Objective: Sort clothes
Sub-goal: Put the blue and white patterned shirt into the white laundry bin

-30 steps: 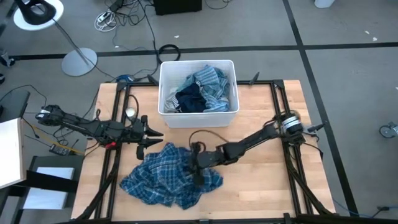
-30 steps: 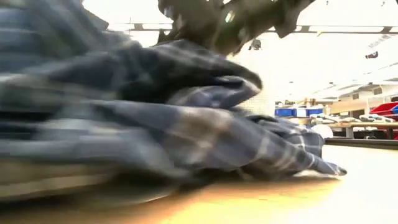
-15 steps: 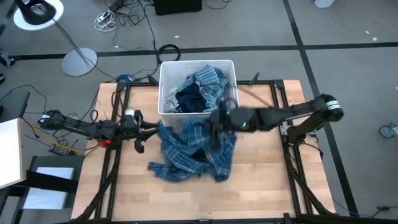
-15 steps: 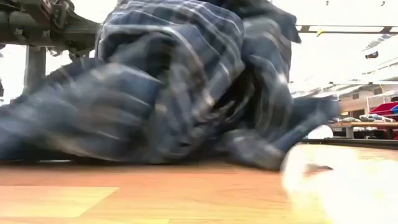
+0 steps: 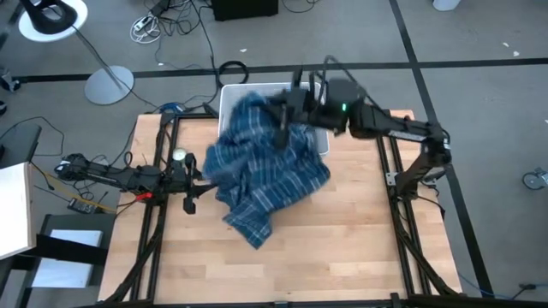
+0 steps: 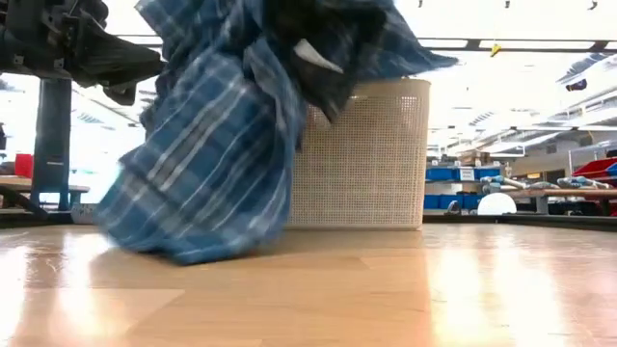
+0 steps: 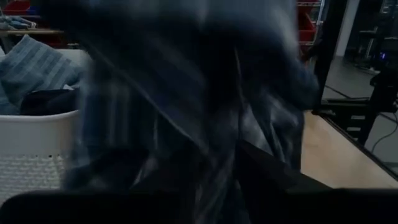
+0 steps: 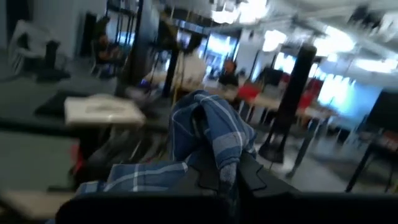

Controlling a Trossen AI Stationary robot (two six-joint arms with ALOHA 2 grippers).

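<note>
The right hand (image 5: 287, 109) is clamped on the plaid shirt (image 5: 265, 167), high above the bin (image 5: 229, 92); in its wrist view a bunch of the plaid cloth (image 8: 208, 134) sits pinched between the dark fingers (image 8: 249, 177). From that grip the shirt hangs down in a long drape, covering most of the bin from above and spreading out over the worktop (image 5: 360, 231) in front of it. In the low view the shirt (image 6: 212, 145) dangles in front of the bin (image 6: 371, 154), and its lowest fold seems to brush the worktop (image 6: 386, 289), though the contact is hard to make out.

The left hand (image 5: 190, 180) waits low at the left side of the worktop, just beside the hanging cloth; I cannot tell how its fingers stand. Its wrist view is mostly filled by the blurred shirt (image 7: 199, 93), with the bin's white wall (image 7: 37, 130) to one side and a striped garment (image 7: 34, 65) and a dark one (image 7: 50, 99) lying inside.
</note>
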